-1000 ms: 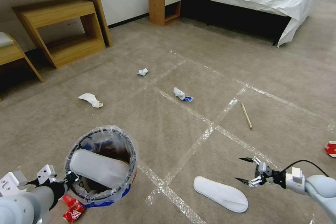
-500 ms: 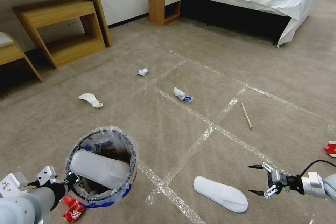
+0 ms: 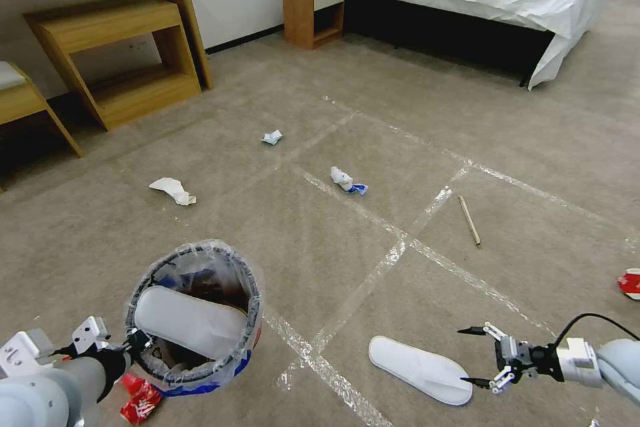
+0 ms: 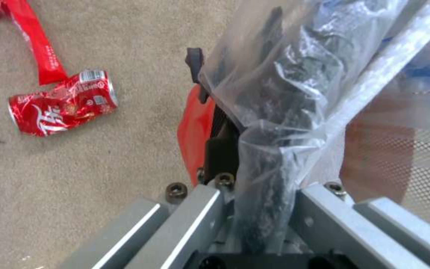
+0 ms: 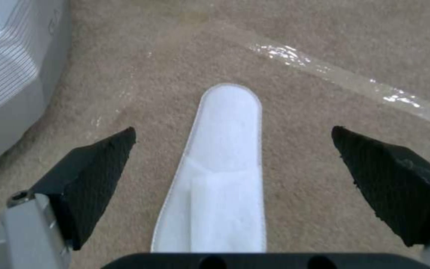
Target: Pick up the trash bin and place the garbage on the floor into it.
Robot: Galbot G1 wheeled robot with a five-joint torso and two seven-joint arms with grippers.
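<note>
While the left gripper (image 3: 130, 340) is pinching the bin (image 3: 193, 310) by its bagged rim, 1 slipper already inside, the right gripper (image 3: 481, 356) is hanging spread just beside the other slipper (image 3: 420, 369) on the carpet (image 3: 373, 113). Best it is straddling the slipper's width, descending until both fingertips (image 5: 100, 164) are flanking the edges before closing.

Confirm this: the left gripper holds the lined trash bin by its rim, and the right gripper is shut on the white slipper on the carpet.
Wrong on one point. The right gripper is open, its fingers spread either side of the white slipper without touching it, as the right wrist view shows. The left gripper does hold the trash bin by its rim.
</note>
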